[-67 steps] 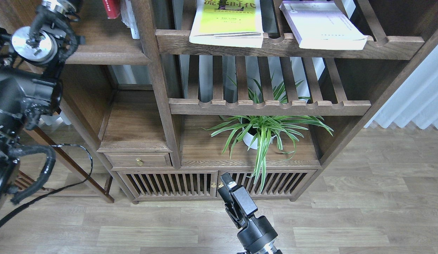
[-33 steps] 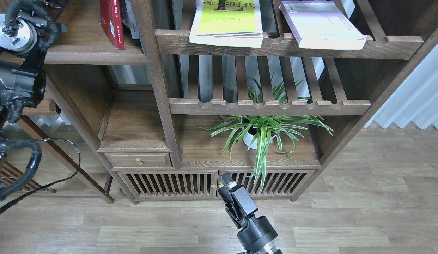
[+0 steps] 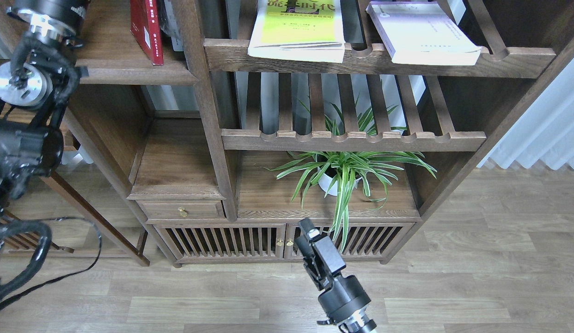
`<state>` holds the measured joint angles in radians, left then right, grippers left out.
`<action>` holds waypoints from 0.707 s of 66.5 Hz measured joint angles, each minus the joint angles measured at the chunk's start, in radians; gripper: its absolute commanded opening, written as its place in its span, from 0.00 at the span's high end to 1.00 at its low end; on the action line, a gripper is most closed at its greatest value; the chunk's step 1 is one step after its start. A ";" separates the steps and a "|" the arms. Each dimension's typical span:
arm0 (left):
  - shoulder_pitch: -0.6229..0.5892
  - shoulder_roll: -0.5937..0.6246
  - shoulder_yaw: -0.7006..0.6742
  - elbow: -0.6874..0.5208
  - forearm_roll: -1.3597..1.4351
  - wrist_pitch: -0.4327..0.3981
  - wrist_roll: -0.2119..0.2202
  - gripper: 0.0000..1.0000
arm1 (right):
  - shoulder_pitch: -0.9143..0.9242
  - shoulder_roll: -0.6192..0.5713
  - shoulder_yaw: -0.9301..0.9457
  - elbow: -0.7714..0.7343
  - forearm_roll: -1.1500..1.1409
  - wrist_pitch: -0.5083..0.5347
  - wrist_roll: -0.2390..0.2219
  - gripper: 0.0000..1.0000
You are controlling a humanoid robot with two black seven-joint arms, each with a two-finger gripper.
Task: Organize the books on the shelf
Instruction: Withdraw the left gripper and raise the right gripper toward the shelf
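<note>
On the shelf at upper left the red book stands upright; the yellow-green book and lavender book lie on the slatted rack, still unsorted. My left jaws are out of view; my right gripper hangs low, gap indiscernible.

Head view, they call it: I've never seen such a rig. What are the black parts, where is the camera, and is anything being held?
The camera sits in the robot's head, looking forward and down at a wooden bookcase. The black parts are its two arms. The right hand hangs low before the cabinet doors, holding nothing. The left arm rises at the left edge; its hand is out of view. A red book stands on the solid shelf. A yellow-green book and a lavender book lie on the slatted rack. Lower down stands a potted plant.
</note>
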<state>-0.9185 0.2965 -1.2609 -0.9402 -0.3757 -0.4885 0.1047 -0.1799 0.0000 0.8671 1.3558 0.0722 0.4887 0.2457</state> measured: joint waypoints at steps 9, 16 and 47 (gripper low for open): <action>0.072 0.106 0.020 -0.111 0.002 0.000 0.039 0.16 | 0.000 0.000 0.025 0.019 0.008 0.000 0.002 0.01; 0.150 0.186 0.029 -0.193 0.003 0.000 0.065 0.14 | 0.001 0.000 0.053 0.021 0.013 0.000 0.005 0.01; 0.427 0.340 0.072 -0.337 0.004 0.000 0.171 0.07 | 0.037 0.000 0.105 0.028 0.027 0.000 0.032 0.01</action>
<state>-0.4910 0.6362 -1.1888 -1.2774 -0.3718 -0.4886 0.2755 -0.1430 0.0000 0.9722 1.3841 0.0991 0.4887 0.2780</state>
